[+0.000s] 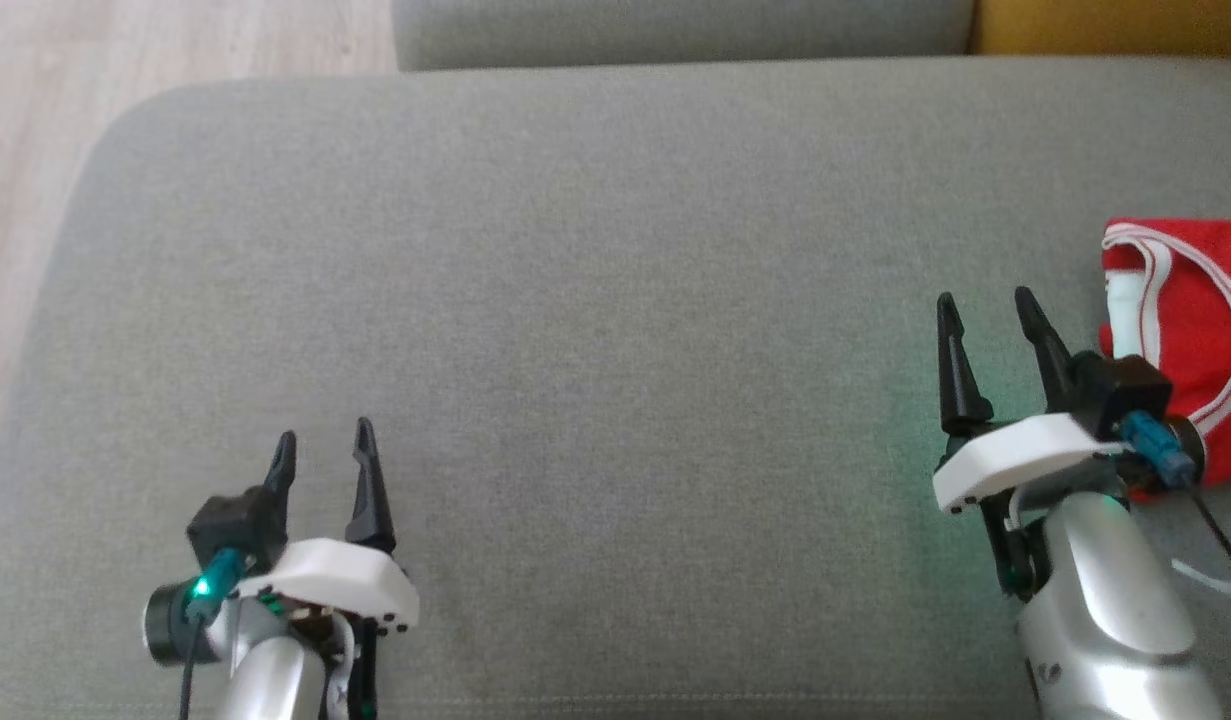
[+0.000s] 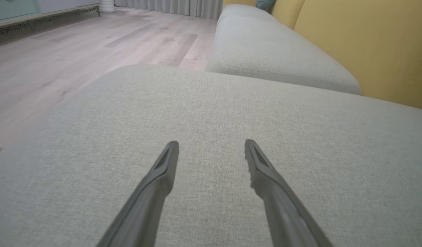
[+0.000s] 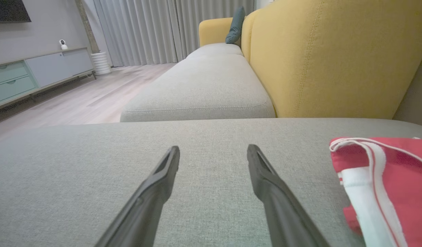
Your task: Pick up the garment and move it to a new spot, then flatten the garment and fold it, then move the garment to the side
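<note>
While the red, white-trimmed garment lies at the right edge of the grey sofa cushion, the right gripper hovers just beside it, fingers spread and empty; the left gripper, likewise spread and empty, hangs well apart, probably as both draw back from the folded garment.

Left tool and right tool, both empty, fingers spread.

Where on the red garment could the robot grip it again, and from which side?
The red garment lies folded at the right end of the cushion. Its white-trimmed edge stands raised on the side facing the open right gripper, so that gripper would likely best pinch this edge, coming from the garment's left.
</note>
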